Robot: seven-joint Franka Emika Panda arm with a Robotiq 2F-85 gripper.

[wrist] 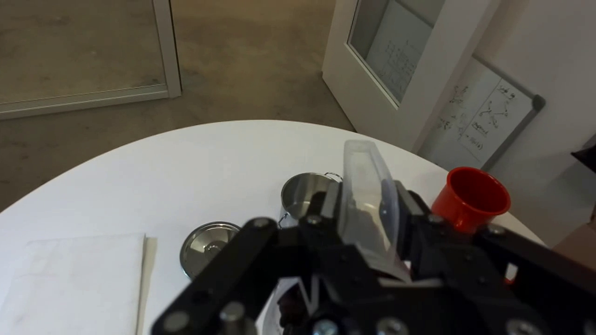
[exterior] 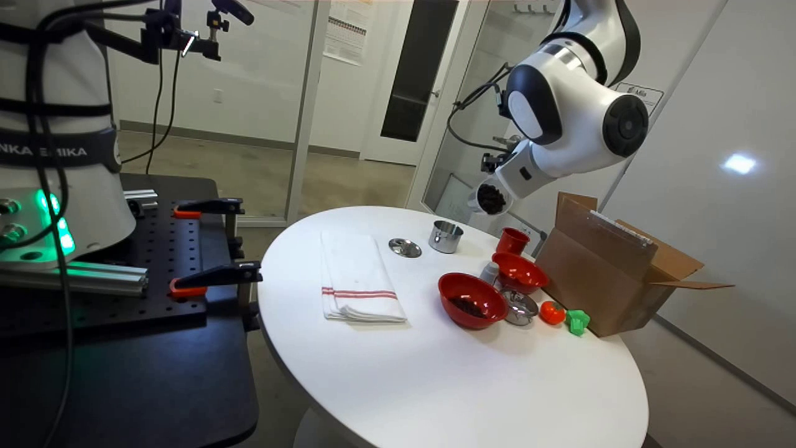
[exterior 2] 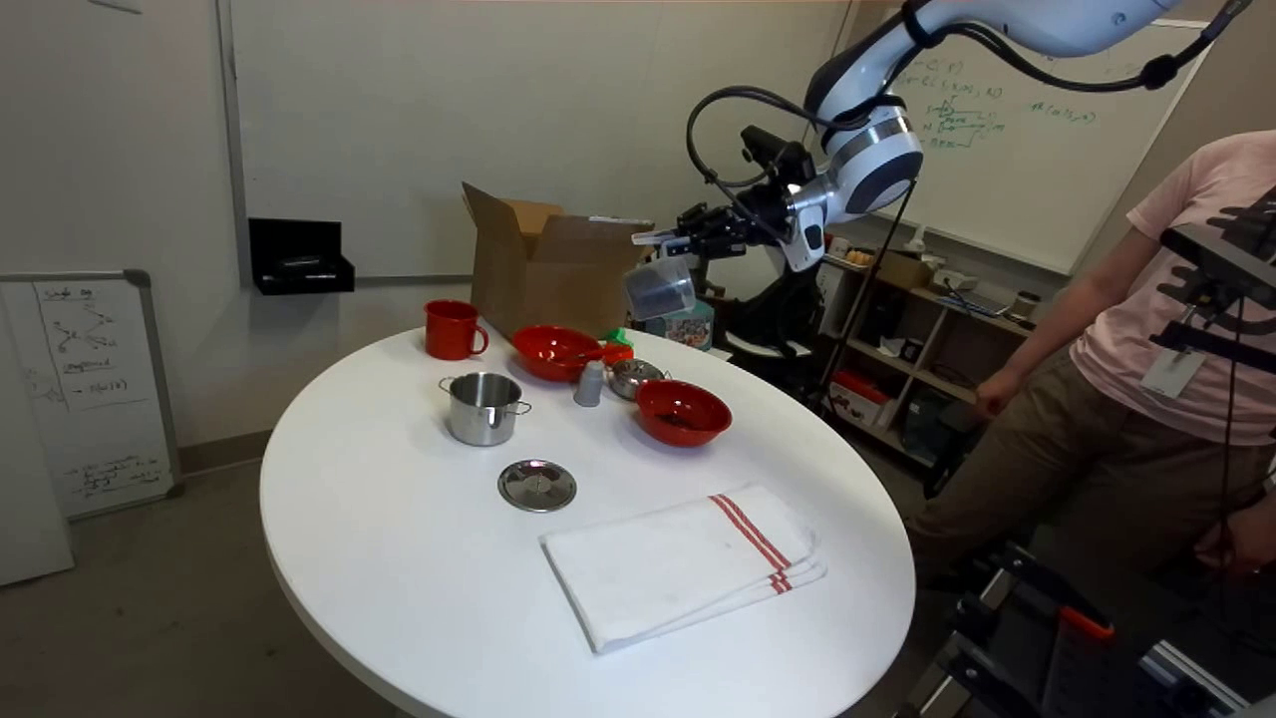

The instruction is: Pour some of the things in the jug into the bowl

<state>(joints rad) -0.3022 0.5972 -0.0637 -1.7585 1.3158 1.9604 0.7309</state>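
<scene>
- Holding the jug (exterior 2: 660, 289) by its translucent handle (wrist: 368, 181), the fingers (wrist: 331, 201) are clamped on from both sides in the wrist view!
- And the jug is up in the air, tipped over, its mouth facing the camera in an exterior view, dark pieces (exterior: 491, 199) showing inside!
- Lower down in both exterior views, the red bowl (exterior: 469, 287) stands on the white worktop (exterior: 435, 398), dark pieces lying in it too; jug and bowl well apart.
- Right by that bowl: a metal dish (exterior: 521, 309), a grey shaker (exterior: 489, 272), another red bowl (exterior: 523, 287).
- Lettering time! A dark band (exterior: 96, 149) round the robot's base (exterior: 99, 211) reads "NKA EMIKA", its start cut off by the edge of view.
- Over behind the arm (exterior: 584, 124), a small sign (exterior: 640, 96) looks to say "Mila", and the lines under it are too tiny to read.
- Handwriting next: black strokes and a diagram on the small whiteboard (exterior 2: 110, 409), green marker on the large whiteboard (exterior 2: 1027, 189) behind the arm, words I can't make out with confidence.
- Then a printed sheet (exterior: 345, 40) with a calendar-like grid, its figures too small to read.
- And a badge (exterior 2: 1173, 372) on the person (exterior 2: 1126, 329) in pink: a pale card, any print too small to tell.
</scene>
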